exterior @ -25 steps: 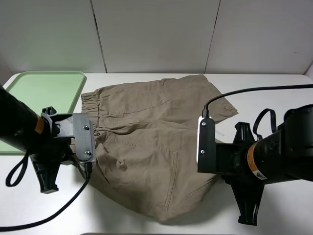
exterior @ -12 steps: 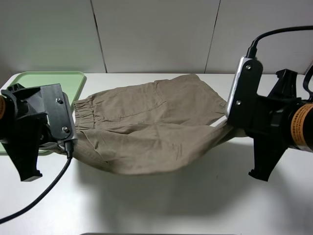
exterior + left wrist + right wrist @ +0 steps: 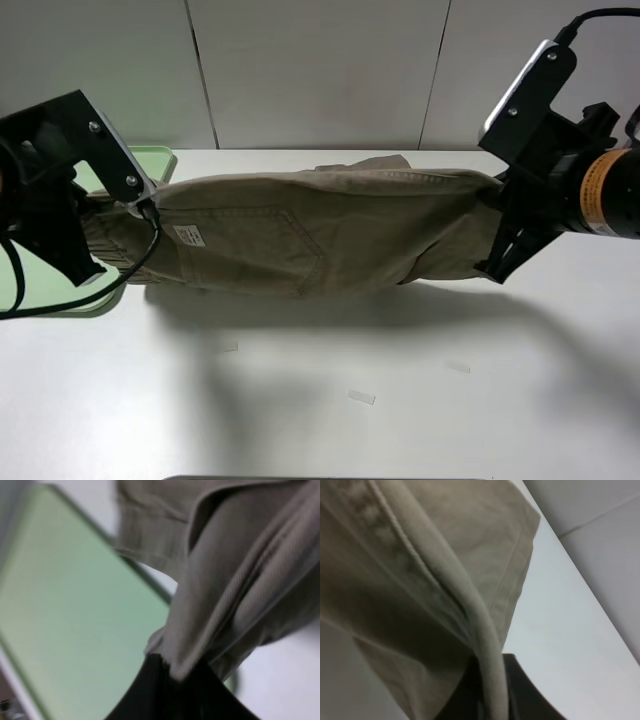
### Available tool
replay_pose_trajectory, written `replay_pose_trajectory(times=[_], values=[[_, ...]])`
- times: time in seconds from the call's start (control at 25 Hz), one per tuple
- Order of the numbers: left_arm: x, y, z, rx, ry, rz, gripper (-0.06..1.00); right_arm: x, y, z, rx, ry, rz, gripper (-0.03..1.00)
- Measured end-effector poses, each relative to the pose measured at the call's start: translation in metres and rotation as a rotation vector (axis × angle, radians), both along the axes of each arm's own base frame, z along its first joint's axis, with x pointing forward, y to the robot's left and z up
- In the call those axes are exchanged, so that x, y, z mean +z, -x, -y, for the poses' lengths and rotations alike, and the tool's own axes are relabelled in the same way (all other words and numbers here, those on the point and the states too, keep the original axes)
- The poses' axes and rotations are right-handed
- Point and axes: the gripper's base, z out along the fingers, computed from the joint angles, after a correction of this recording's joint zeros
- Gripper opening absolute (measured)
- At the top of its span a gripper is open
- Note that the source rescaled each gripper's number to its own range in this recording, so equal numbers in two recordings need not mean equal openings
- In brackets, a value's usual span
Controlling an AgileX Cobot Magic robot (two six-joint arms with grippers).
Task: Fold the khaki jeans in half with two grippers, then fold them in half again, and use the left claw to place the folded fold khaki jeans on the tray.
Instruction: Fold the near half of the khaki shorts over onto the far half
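White tabletop (image 3: 420, 420), pale panelled wall (image 3: 320, 70) behind. A few small pale scraps (image 3: 360, 397) lie on the table on my side of both claws.

Garment: khaki jeans (image 3: 320, 230), in fact tan cotton shorts with a gathered elastic waistband. They hang off the table, stretched between my two claws. The long axis runs straight from one claw to the other. A white label (image 3: 187, 236) shows on the face turned toward me, near the left claw's end. A strip of khaki shows past the held edge; I cannot tell whether it rests on the table.

Left claw (image 3: 175, 672): black pointed fingers closed narrow on a bunched ridge of cloth at the waistband end. Grip looks firm.

Right claw (image 3: 490, 685): closed tight on a thick stitched hem at the leg end. Cloth drapes away on both sides of it.

Flat mint-green plastic tray (image 3: 60, 605), low-rimmed: directly under and outboard of the left claw, partly overhung by the waistband. It is well apart from the right claw, so the left arm is plainly the nearer one.

Judgement: first fold in hand, not yet laid. The next move turns on keeping both claws level along that axis while setting the held edge down, away from me. The waistband corner could catch on the tray rim.
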Motion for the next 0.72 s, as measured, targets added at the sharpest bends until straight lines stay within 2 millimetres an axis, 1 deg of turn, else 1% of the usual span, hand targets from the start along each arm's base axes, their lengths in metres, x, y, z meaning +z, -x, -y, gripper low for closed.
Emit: replay_pose_trajectory(times=[0.16, 0.36, 0.44, 0.52, 0.6, 0.64, 0.72], values=[[0.005, -0.007, -0.007, 0.058, 0.016, 0.08, 0.1, 0.0, -0.027, -0.013, -0.011, 0.002, -0.015, 0.0], [0.007, -0.02, -0.032, 0.164, 0.067, 0.108, 0.1, 0.0, -0.059, -0.033, -0.005, -0.005, -0.015, 0.0], [0.006, -0.026, -0.04, 0.18, 0.099, 0.116, 0.1, -0.001, -0.07, -0.04, 0.002, -0.009, -0.013, 0.0], [0.002, -0.032, -0.048, 0.194, 0.12, 0.112, 0.1, -0.003, -0.08, -0.046, 0.006, -0.007, -0.016, 0.0], [-0.006, -0.04, -0.052, 0.199, 0.131, 0.09, 0.1, -0.005, -0.089, -0.051, 0.005, -0.007, -0.015, 0.0], [-0.006, -0.04, -0.052, 0.199, 0.131, 0.09, 0.1, -0.007, -0.095, -0.052, -0.001, -0.007, -0.018, 0.0], [-0.02, -0.048, -0.052, 0.188, 0.124, 0.045, 0.1, -0.012, -0.106, -0.049, -0.029, -0.011, -0.028, 0.0]])
